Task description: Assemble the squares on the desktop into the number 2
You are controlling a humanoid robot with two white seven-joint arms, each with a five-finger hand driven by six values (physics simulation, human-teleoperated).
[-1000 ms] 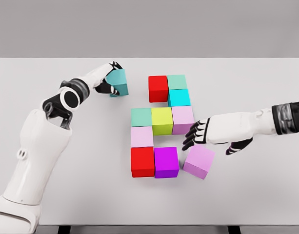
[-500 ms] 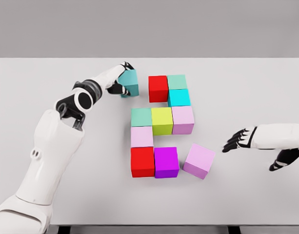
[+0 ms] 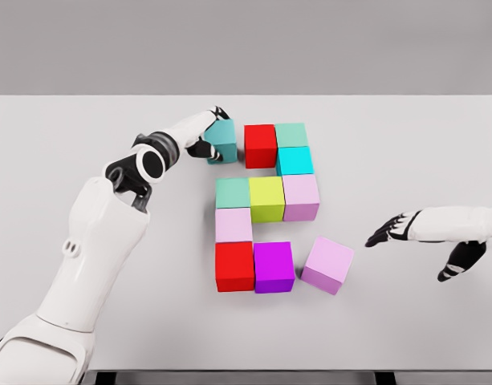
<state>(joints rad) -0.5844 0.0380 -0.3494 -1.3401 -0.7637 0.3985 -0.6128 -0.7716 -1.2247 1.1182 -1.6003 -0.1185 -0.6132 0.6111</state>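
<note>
A pale grey surface [image 3: 406, 136] under a plain grey backdrop carries a nearly finished figure of coloured cubes. The left robot hand [image 3: 204, 136] is wrapped around a teal cube [image 3: 224, 142], fingers over its top and left face, holding it just beside the red cube [image 3: 261, 145] at the far left of the top row; that spot looks chosen because it would give the digit its third top square, left of the red cube and the pale green cube [image 3: 291, 134]. Nearer, the cyan cube [image 3: 294, 161] forms the right-hand upright, leading down to the middle bar of green cube [image 3: 232, 192], yellow-green cube [image 3: 267, 198] and pink cube [image 3: 301, 196]. A pale pink cube [image 3: 233, 224] makes the left upright, above the second red cube [image 3: 234, 265] and magenta cube [image 3: 274, 266] of the bottom row. The lilac cube [image 3: 327, 265] lies skewed, close to the magenta cube's right side, so the bottom bar seems to need it squared up. The right robot hand [image 3: 394, 229] hovers open and empty, well to the right of it, clear of the work.
</note>
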